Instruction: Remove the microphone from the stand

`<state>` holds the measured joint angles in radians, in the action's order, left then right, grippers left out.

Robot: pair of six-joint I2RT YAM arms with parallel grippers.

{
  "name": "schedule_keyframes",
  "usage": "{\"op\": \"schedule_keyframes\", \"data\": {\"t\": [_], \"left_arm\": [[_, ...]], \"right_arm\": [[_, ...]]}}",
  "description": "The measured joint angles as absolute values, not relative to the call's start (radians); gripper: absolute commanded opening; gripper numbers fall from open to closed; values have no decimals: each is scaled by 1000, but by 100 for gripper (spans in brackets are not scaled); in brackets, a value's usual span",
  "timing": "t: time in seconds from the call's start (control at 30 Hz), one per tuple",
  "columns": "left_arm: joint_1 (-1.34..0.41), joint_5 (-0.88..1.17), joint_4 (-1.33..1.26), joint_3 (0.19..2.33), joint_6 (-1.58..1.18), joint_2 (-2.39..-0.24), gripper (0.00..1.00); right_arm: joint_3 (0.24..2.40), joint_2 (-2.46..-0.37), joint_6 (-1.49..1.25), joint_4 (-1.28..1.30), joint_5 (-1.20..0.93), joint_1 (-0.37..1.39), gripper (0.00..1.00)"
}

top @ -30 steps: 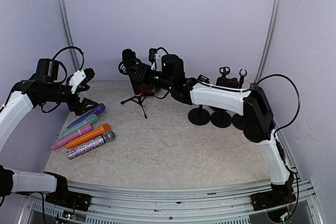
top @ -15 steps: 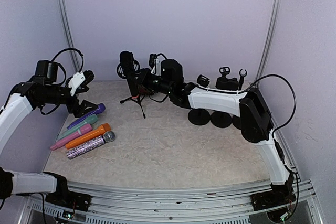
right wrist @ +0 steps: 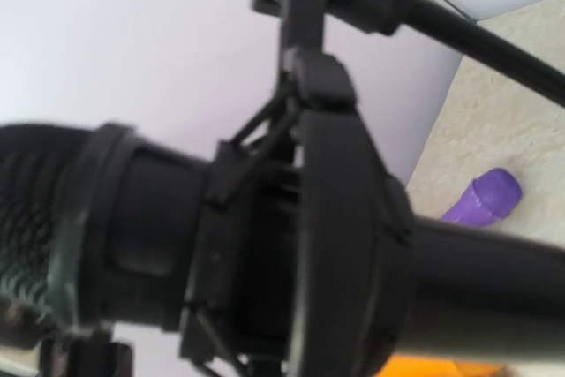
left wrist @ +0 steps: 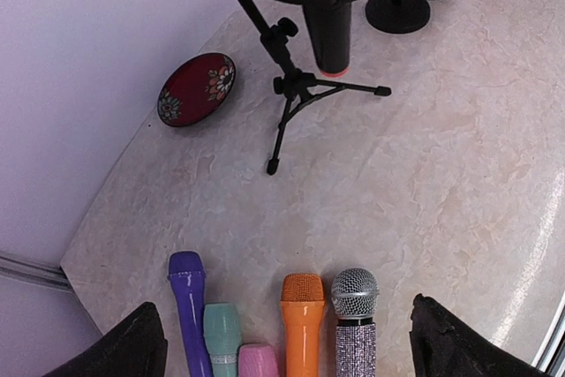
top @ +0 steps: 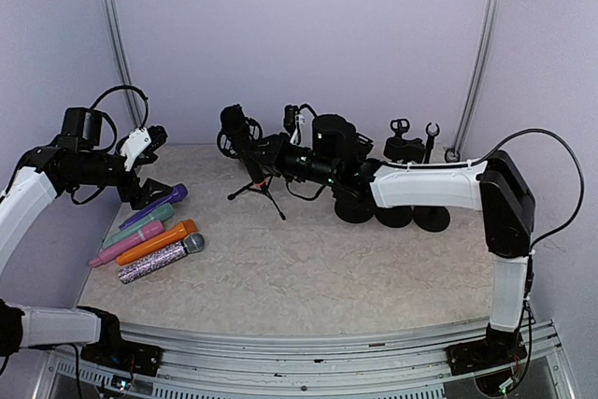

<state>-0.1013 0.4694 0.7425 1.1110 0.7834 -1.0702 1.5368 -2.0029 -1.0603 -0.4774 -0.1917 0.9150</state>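
Observation:
The black microphone sits in a shock mount on a small black tripod stand at the back middle of the table, leaning left. My right gripper is closed on the thin frame of the microphone's shock mount. In the right wrist view the microphone fills the frame and hides my fingers. In the left wrist view the microphone and the tripod stand ahead. My left gripper is open and empty above a row of coloured microphones; it also shows in the left wrist view.
Several coloured microphones lie at the left; the orange one and the glittery silver one only appear between my left fingers in the left wrist view. A red dish lies by the back wall. Round black stand bases stand at the right.
My right arm has pulled back to the right, and the microphone with its tripod stand has moved right with it and tilted. The left arm has stayed put.

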Motion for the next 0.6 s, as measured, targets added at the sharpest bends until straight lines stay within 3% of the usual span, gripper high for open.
{"op": "schedule_keyframes", "data": {"t": [0.3,0.6], "left_arm": [[-142,446,752,1111,773,-1057,94],[-307,407,756,1113,751,-1063,95]], "right_arm": [[1290,-1787,-1081,-503,-160,931,3],[1071,-1612,-1163,-529,-83,977,1]]}}
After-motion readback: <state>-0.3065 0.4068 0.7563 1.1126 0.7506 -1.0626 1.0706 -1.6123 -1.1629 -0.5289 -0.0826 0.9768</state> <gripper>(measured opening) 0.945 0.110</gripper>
